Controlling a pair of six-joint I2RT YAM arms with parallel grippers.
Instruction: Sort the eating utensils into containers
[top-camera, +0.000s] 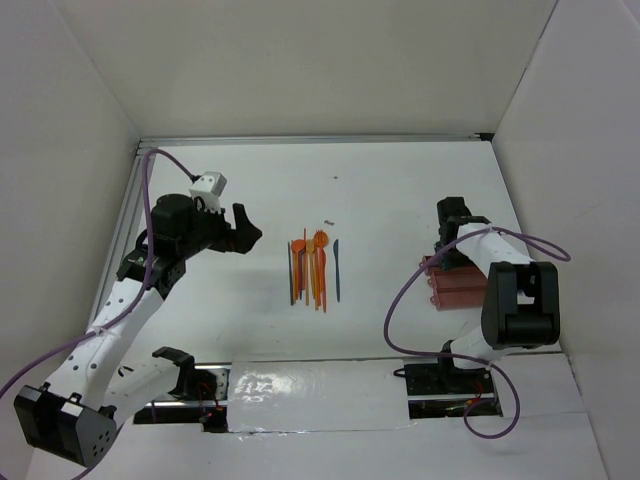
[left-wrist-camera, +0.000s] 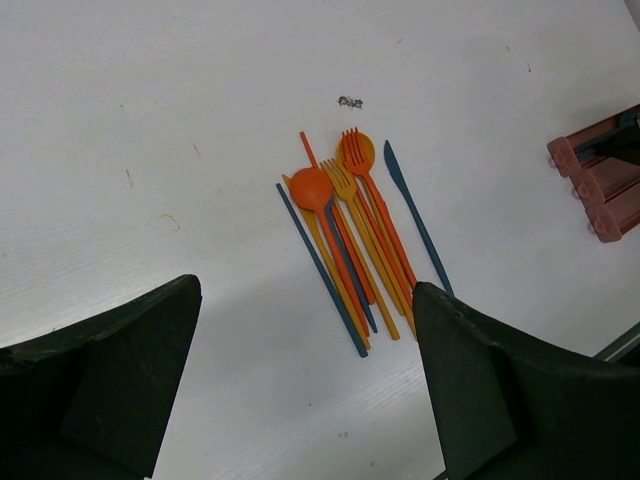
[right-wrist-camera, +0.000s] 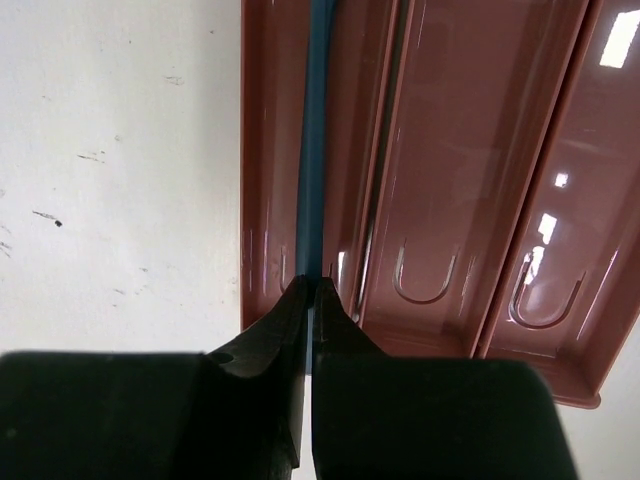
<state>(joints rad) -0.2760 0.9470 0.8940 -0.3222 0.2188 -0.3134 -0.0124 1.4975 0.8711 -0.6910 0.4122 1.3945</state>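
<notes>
Right gripper (right-wrist-camera: 308, 285): nearest in the right wrist view; fingers pinched on the end of a blue stick (right-wrist-camera: 316, 150), low over the tray (right-wrist-camera: 440, 180).
Blue stick: lies in the tray's leftmost trough, long axis toward 12 o'clock in that view, parallel to the trough walls; its far end runs out of frame.
Tray: reddish-brown, narrow side-by-side troughs; in the top view it sits at 3 o'clock of the table (top-camera: 380, 190), partly under the right arm.
Step in hand: apparently placing one blue utensil in its trough.
Next move: likely to part the fingers, lift clear, then return for another piece.
Left gripper (left-wrist-camera: 305, 400): fingers spread wide, holding nothing, hovering just at 6 o'clock of the pile (left-wrist-camera: 350, 240) in the left wrist view.
Pile: orange spoons, forks and sticks with blue ones, touching and overlapped at table centre; heads toward 11 o'clock, handles toward 5 o'clock, well apart from the tray.
</notes>
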